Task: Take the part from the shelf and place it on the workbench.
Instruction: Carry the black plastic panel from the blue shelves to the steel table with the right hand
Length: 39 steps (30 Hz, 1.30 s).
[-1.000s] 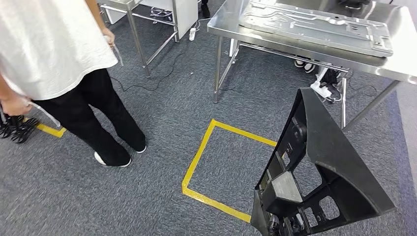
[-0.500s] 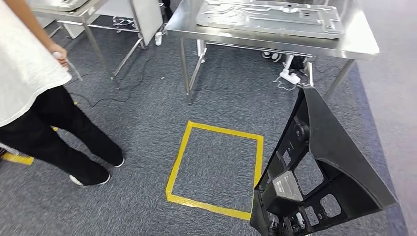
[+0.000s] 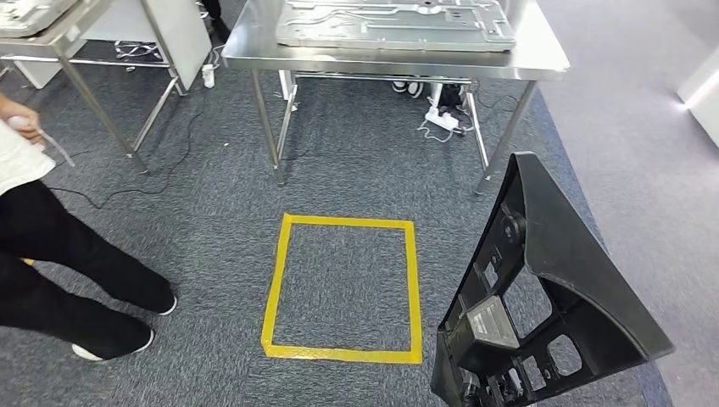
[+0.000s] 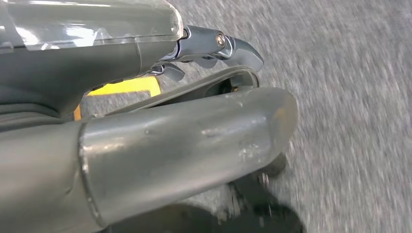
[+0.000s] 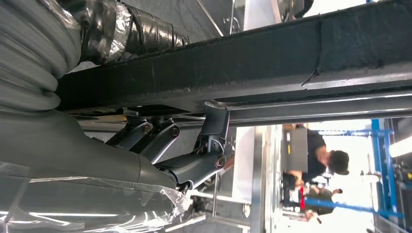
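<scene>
The part is a large black plastic frame with cut-outs, held upright and tilted at the lower right of the head view. In the right wrist view my right hand grips the part's black edge, with its dark fingers hooked under it. The workbench is a steel table ahead, across the carpet. My left hand hangs over the grey carpet, thumb and fingers apart, holding nothing.
A grey metal panel lies on the workbench. A yellow tape square marks the carpet in front of it. A person stands at the left, near another steel table. A power strip and cables lie under the workbench.
The camera has turned: workbench and tape square now sit centred ahead and the person has slid to the left edge. The part keeps its place in my right hand.
</scene>
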Tool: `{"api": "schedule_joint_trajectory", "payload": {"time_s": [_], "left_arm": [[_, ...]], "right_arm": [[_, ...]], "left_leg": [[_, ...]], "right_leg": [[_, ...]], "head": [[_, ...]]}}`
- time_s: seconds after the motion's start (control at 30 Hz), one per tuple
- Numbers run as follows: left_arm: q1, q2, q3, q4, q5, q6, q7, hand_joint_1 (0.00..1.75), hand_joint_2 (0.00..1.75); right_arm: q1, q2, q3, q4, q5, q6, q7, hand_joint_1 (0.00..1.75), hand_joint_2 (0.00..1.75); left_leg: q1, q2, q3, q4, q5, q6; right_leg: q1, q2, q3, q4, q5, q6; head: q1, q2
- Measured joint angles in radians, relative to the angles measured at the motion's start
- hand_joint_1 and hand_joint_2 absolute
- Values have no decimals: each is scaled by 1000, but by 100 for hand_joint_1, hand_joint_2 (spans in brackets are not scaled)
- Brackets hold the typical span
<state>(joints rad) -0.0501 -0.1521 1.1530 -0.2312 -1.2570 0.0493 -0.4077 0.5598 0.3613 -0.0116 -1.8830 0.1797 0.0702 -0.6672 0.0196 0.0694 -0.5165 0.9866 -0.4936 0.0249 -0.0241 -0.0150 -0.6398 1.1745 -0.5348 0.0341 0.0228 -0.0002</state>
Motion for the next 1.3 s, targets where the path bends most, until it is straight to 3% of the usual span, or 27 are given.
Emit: {"api": "schedule_joint_trajectory", "payload": {"time_s": [0.07,0.1,0.2,0.27,0.33,0.37,0.4,0.43,0.47,0.53,0.57,0.63,0.73,0.8,0.9,0.97,1.0,1.07,1.13,1.17,1.23,1.3], "left_arm": [[-1,0,0,0,0,-1,0,0,0],[-2,0,0,0,-1,0,-1,0,0],[-7,0,0,0,-1,1,-5,0,0],[-8,1,0,0,-1,0,-8,0,0],[-5,2,0,0,-1,-2,-10,0,0],[-3,2,0,0,-1,-3,-11,0,0],[0,3,0,0,-1,-4,-11,0,0],[3,3,0,0,-1,-4,-10,0,0],[5,3,0,0,-1,-4,-10,0,0],[7,5,0,0,-1,-4,-10,0,0],[7,7,1,0,-2,-5,-10,0,0],[4,10,1,0,-2,-6,-9,0,0],[5,10,1,0,-2,-7,-9,0,0],[8,9,1,0,-2,-8,-9,0,0],[8,10,2,0,-5,-9,-8,0,0],[10,10,2,0,-7,-10,-7,0,0],[12,9,2,0,-8,-10,-7,0,0],[13,8,3,0,-9,-11,-6,0,0],[10,8,5,0,-10,-12,-4,0,0],[7,8,6,0,-11,-12,-4,0,0],[0,8,7,0,-13,-11,-3,0,0],[-5,9,8,0,-14,-11,-3,0,0]], "right_arm": [[-1,0,0,0,0,-6,0,175,175],[-1,0,1,0,3,-12,-1,175,175],[1,0,1,0,19,-36,-1,175,175],[2,0,3,0,29,-43,-1,175,175],[1,0,9,0,35,-45,-1,175,175],[0,0,12,1,37,-48,-2,175,175],[0,0,14,2,39,-52,-2,175,175],[1,0,16,3,41,-55,-2,175,175],[1,0,17,5,42,-57,-2,175,175],[1,0,21,7,46,-60,-2,175,175],[0,0,23,7,48,-61,-2,175,175],[0,0,27,9,50,-65,-2,175,175],[0,-2,29,10,50,-72,-2,175,175],[-1,-3,31,11,51,-74,-3,175,175],[-1,-7,32,13,51,-84,-2,175,175],[0,-11,33,15,51,-92,-1,175,175],[0,-12,34,16,50,-94,-1,175,175],[0,-14,34,18,50,-97,-1,175,175],[-1,-17,37,22,50,-104,-1,175,175],[-1,-18,40,24,51,-109,0,175,175],[-1,-20,46,25,50,-115,-1,175,175],[-2,-20,50,25,50,-115,-1,175,175]], "left_leg": [[-3,16,3,6,-9,-11],[-5,21,5,8,-12,-18],[-3,30,13,8,-16,-37],[1,-1,0,42,-41,-47],[3,-45,-57,160,-102,-51],[3,-55,-95,233,-131,-52],[3,-59,-126,288,-144,-52],[2,-59,-142,308,-136,-50],[2,-60,-137,288,-108,-46],[-3,-61,-84,160,-28,-32],[-6,-61,-57,95,-5,-24],[-13,-61,-29,29,-3,-10],[-10,-62,-3,8,-15,5],[-6,-63,28,-4,-22,12],[-5,-63,60,-8,-48,15],[-4,-64,90,-8,-75,12],[-2,-64,109,-9,-90,9],[-1,-63,146,-8,-125,1],[-3,-61,175,-18,-150,-13],[-4,-60,186,-21,-149,-21],[-4,-61,172,29,-108,-35],[-3,-62,88,170,-60,-42]], "right_leg": [[4,-33,68,-117,41,-8],[8,-42,83,-145,46,-13],[12,-29,82,-155,46,-32],[6,-19,84,-163,48,-46],[5,-9,86,-167,46,-57],[7,-4,87,-167,44,-61],[10,2,90,-167,41,-63],[12,9,95,-167,37,-64],[15,15,102,-166,32,-64],[17,24,120,-166,19,-60],[19,26,127,-166,12,-55],[19,30,135,-164,4,-43],[19,29,143,-144,4,-24],[17,25,101,-68,-9,-16],[13,22,-34,98,-67,-5],[10,20,-86,106,-94,-2],[10,18,-90,67,-77,-3],[12,10,-83,-35,33,-6],[18,5,-73,-82,117,-22],[22,6,-66,-85,119,-33],[20,12,-36,-101,101,-52],[16,14,9,-129,83,-65]], "head": [[0,0],[-1,0],[-1,0],[-1,0],[-2,0],[-2,0],[-1,0],[-1,0],[-1,0],[-1,0],[-1,0],[-1,0],[-2,0],[-1,0],[-1,0],[-1,0],[0,0],[0,0],[-1,0],[-2,0],[-2,0],[-3,0]]}}
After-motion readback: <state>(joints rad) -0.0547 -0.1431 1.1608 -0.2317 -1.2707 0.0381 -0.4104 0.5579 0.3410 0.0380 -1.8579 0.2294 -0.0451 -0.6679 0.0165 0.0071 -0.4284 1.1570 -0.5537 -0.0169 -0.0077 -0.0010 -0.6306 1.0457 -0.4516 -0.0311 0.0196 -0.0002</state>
